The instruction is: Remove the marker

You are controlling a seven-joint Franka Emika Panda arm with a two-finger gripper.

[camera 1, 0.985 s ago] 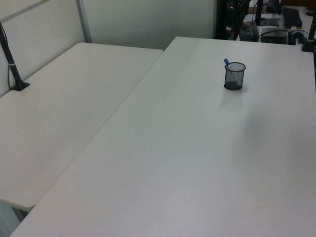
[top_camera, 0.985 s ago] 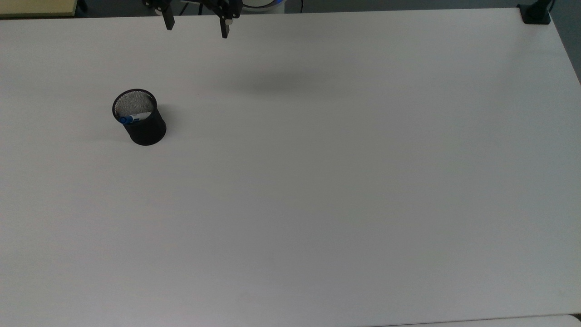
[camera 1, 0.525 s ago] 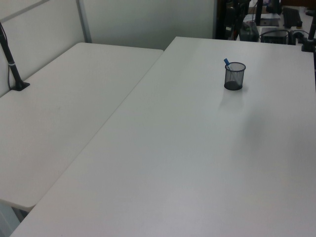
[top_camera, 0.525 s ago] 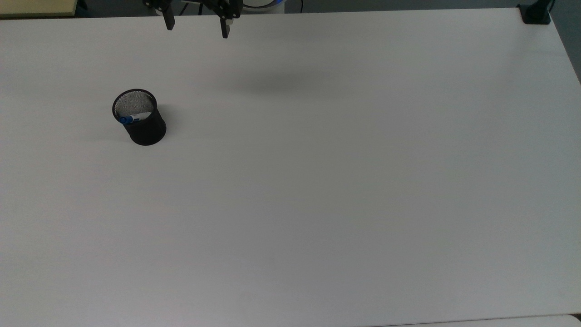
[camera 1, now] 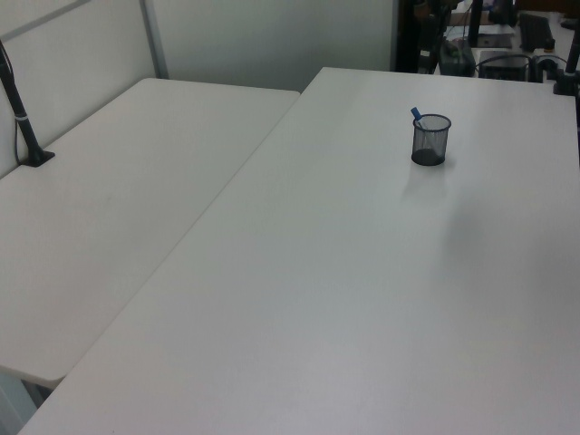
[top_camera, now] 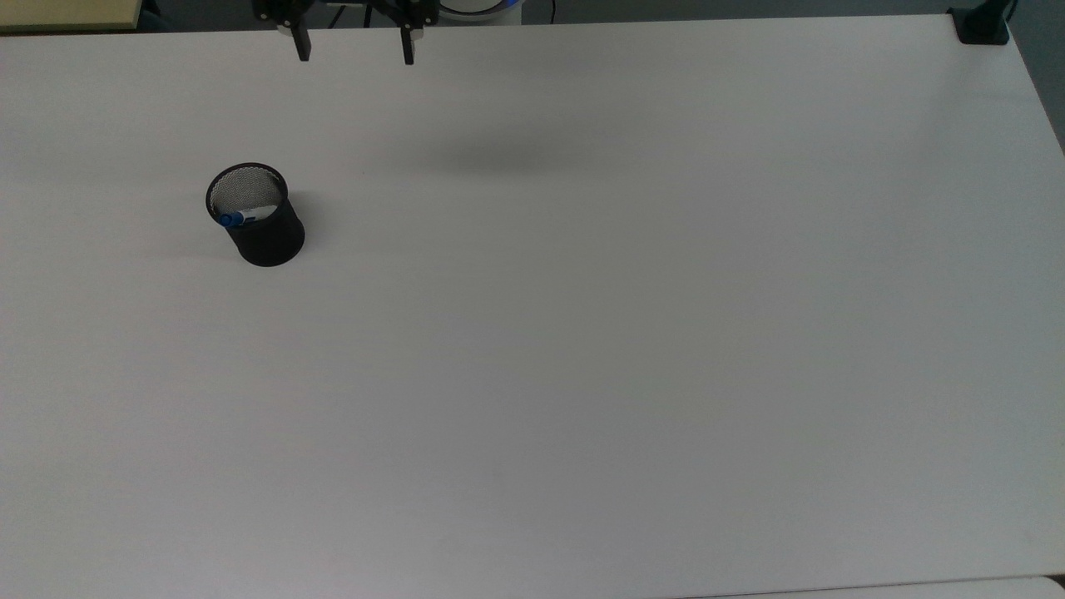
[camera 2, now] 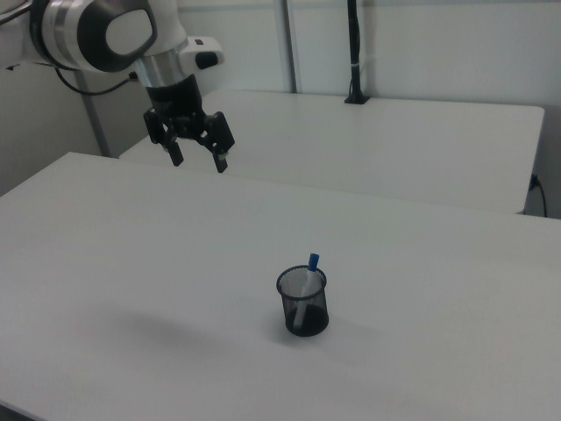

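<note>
— Where is the marker (camera 2: 308,278) seen?
— Leaning in the black mesh cup (camera 2: 303,303); its white barrel is shown through the mesh by the right view.
— The gripper (camera 2: 200,159)?
— Spread wide, empty — at the cup's 10 o'clock there.

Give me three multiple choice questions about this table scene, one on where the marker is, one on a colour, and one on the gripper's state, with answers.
1. Where is the marker?
A. Lying flat on the table
B. Standing in the black mesh cup
C. Held between the fingers

2. What colour is the marker's cap?
A. Red
B. Green
C. Blue

3. How is the gripper?
A. Open and holding nothing
B. Shut on the marker
C. Shut on the cup's rim

Answers:
1 B, the marker leans inside the cup, its cap poking above the rim.
2 C, the right view shows a blue cap over the rim.
3 A, its fingers stand apart in the air, well away from the cup on the white table.
</note>
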